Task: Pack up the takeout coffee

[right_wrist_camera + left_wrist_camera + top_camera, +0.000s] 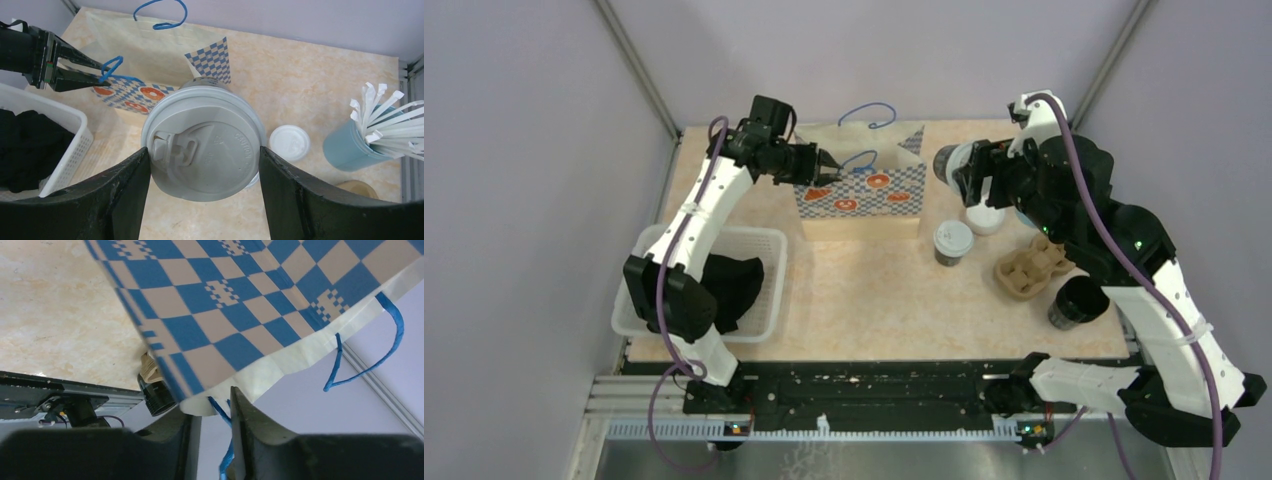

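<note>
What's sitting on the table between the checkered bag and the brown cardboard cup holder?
A small lidded coffee cup stands there, touching neither the checkered bag nor the cardboard cup holder, seen in the top view.

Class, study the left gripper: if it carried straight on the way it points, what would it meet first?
The blue handle of the checked paper bag: the cord lies between the left gripper's fingers. Beyond it, probably the bag's open top, though depth is unclear.

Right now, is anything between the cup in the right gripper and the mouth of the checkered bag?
Nothing visible. The right gripper holds the lidded cup just right of the paper bag, whose mouth is open. The left gripper sits at the near blue handle, off that path.
</note>
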Controlling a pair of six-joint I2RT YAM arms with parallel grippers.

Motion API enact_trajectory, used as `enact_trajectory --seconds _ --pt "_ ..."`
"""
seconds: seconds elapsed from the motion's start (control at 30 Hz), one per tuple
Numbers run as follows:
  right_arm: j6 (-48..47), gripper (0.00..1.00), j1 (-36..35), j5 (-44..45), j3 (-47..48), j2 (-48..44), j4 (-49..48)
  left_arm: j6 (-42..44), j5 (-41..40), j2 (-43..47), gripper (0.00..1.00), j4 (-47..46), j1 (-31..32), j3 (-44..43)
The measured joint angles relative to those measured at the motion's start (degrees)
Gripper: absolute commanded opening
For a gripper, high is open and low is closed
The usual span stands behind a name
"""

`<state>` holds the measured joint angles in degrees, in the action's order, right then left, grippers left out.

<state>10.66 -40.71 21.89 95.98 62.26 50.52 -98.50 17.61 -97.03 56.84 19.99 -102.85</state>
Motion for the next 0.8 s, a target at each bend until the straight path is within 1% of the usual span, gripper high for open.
enact_trajectory --seconds 0.07,0.1,0.17,0.2,0.3,0.47,0.63,0.8 --pt "-0.2 0.47 0.0 -0.3 0.0 0.0 0.0 0.5 0.4 0.0 0.14 -0.3 0.0 0.7" --pt "-0.5 0.47 0.0 -0.7 0.0 0.0 0.0 1.0 0.7 0.0 0.09 -0.4 0.0 1.1" --pt "-1.7 0.47 0.0 -2.2 0.0 0.0 -0.3 2.4 1.1 0.0 0.02 -0.4 0.0 1.6" --pt "-2.6 0.47 0.0 -3.3 0.0 0.1 -0.6 3.8 1.2 0.0 0.01 -0.4 -0.1 1.6" --pt "-4.9 0.47 0.0 -6.5 0.0 0.2 -1.9 8.5 1.3 0.0 0.00 -0.4 -0.2 1.5" --pt "-8.1 0.46 0.0 -13.4 0.7 2.5 -2.5 20.9 1.9 0.0 0.00 -0.4 -1.3 -0.5" --pt "-9.3 0.44 -0.2 -20.3 6.2 10.2 -1.0 32.9 5.8 0.0 0.00 -1.7 -2.7 -0.7" --pt "-9.5 0.44 -2.7 -21.0 14.3 18.4 1.1 41.1 7.5 0.0 0.00 -4.3 -2.9 -0.7"
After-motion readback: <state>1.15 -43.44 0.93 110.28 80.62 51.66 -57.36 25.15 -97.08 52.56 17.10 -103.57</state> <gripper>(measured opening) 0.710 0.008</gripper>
